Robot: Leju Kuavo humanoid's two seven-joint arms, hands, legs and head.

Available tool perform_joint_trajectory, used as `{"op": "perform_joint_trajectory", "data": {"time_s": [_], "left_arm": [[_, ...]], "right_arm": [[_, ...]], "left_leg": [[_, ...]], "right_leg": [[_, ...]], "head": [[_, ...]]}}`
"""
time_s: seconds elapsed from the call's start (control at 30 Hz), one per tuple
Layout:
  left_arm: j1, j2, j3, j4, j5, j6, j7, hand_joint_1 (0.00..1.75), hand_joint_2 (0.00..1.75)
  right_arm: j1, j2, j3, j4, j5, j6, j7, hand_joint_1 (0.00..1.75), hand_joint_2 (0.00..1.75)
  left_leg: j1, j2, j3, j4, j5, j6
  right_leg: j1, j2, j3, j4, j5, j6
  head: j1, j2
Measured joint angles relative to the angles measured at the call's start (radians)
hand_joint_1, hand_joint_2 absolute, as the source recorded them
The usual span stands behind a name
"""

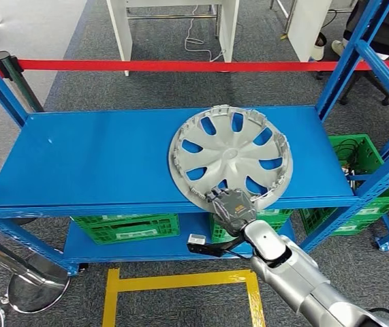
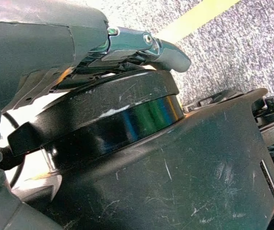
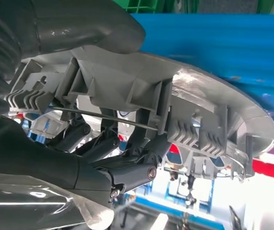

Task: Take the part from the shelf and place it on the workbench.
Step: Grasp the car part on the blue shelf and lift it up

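One silver hubcap (image 1: 231, 156) on the blue shelf (image 1: 94, 160), gripped at its near rim.
Right hand (image 1: 231, 208) holds that edge: thumb over the rim, fingers (image 3: 102, 146) curled beneath. Green crates (image 1: 125, 227) sit below the fingers; a red barrier tape (image 1: 172, 65) runs beyond. Left hand's (image 2: 148, 45) finger state: cannot tell.

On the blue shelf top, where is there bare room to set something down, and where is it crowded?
The blue shelf is bare across its left and middle, from the left upright to the hubcap. A narrow bare strip lies between the hubcap and the right upright. The right-front edge is crowded: the right robot hand grips the hubcap's rim there.
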Motion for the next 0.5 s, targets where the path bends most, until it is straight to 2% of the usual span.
{"op": "perform_joint_trajectory", "data": {"time_s": [0.13, 0.27, 0.5], "left_arm": [[0.001, -0.002, 0.001, 0.001, 0.009, 0.013, -0.008, 0.00, 1.75], [0.003, -0.004, 0.002, 0.002, 0.012, 0.027, -0.016, 0.00, 1.75], [0.004, -0.002, 0.002, 0.002, 0.009, 0.019, -0.028, 0.00, 1.75]], "right_arm": [[0.054, -0.001, -0.014, -0.064, 0.050, -0.082, -0.013, 1.75, 1.75], [0.114, -0.016, -0.032, -0.202, 0.086, -0.193, -0.037, 1.75, 1.75], [0.147, -0.055, -0.058, -0.392, 0.094, -0.210, -0.061, 1.75, 1.75]], "left_leg": [[0.000, 0.000, -0.003, 0.000, 0.000, 0.000], [0.000, 0.000, -0.006, 0.000, 0.000, 0.000], [0.000, 0.000, -0.007, 0.000, 0.000, 0.000]], "right_leg": [[0.000, 0.000, -0.002, 0.000, 0.000, 0.000], [0.000, 0.000, -0.006, 0.000, 0.000, 0.000], [0.000, 0.000, -0.007, 0.000, 0.000, 0.000]], "head": [[0.000, 0.000], [0.000, 0.000], [0.000, 0.000]]}}
